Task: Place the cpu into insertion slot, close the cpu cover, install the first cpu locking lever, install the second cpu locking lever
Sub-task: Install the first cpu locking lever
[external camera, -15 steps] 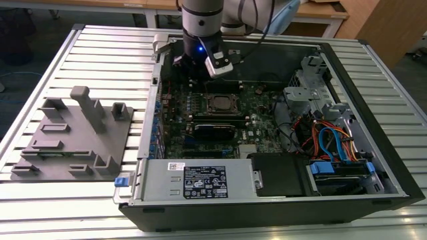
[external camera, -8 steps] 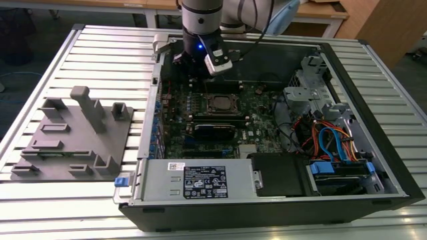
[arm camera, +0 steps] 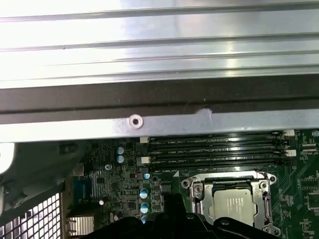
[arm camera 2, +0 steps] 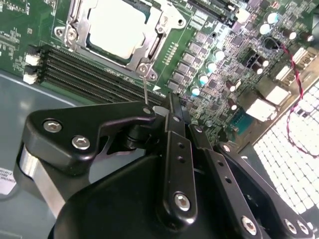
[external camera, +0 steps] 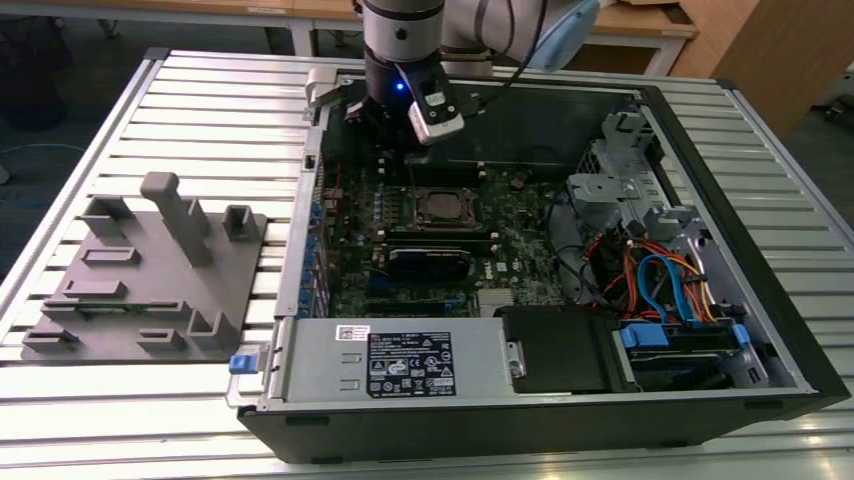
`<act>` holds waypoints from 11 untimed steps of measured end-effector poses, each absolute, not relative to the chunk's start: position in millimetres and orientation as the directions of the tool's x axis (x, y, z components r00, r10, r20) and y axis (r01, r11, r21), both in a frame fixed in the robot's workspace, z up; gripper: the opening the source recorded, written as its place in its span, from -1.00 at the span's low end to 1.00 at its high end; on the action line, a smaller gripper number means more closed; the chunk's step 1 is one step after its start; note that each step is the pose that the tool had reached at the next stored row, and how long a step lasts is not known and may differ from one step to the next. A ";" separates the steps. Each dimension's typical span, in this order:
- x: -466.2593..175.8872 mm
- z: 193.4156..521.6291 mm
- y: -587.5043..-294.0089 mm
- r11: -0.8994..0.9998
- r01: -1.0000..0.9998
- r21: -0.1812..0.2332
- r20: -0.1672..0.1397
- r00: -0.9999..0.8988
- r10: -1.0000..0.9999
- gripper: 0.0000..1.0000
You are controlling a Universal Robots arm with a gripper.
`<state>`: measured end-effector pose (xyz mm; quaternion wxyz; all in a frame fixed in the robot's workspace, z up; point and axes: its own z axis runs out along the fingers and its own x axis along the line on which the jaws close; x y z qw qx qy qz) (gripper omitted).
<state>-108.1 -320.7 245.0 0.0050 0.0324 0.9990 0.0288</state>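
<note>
The cpu (arm camera 2: 117, 25) lies flat in the insertion slot (external camera: 416, 196), its pale metal top showing through the window of the cpu cover (arm camera 2: 148, 52), which lies down around it. In the first wrist view the cpu (arm camera: 234, 203) sits inside the same silver frame (arm camera: 198, 191). A thin wire locking lever (arm camera 2: 145, 87) rises from the socket's corner to the tips of my gripper (arm camera 2: 162, 107). The black fingers look shut together there, and I cannot tell whether they pinch the lever. In the exterior view my gripper (external camera: 391, 138) hangs just beyond the socket's far side.
Long black memory slots (arm camera 2: 89, 74) run beside the socket. The case's metal wall (arm camera: 149, 120) stands close behind. A power supply (external camera: 400, 360) and a drive cage with cables (external camera: 667, 290) fill the near and right parts. A grey fixture tray (external camera: 147, 280) sits on the slatted table.
</note>
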 end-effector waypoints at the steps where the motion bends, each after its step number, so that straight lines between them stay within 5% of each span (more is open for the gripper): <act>1: -108.1 245.5 -319.8 0.996 0.064 0.058 -0.008 -0.998 0.065 -0.80; 11: -108.2 250.4 -313.4 0.997 0.060 0.058 -0.008 -0.998 0.061 -0.80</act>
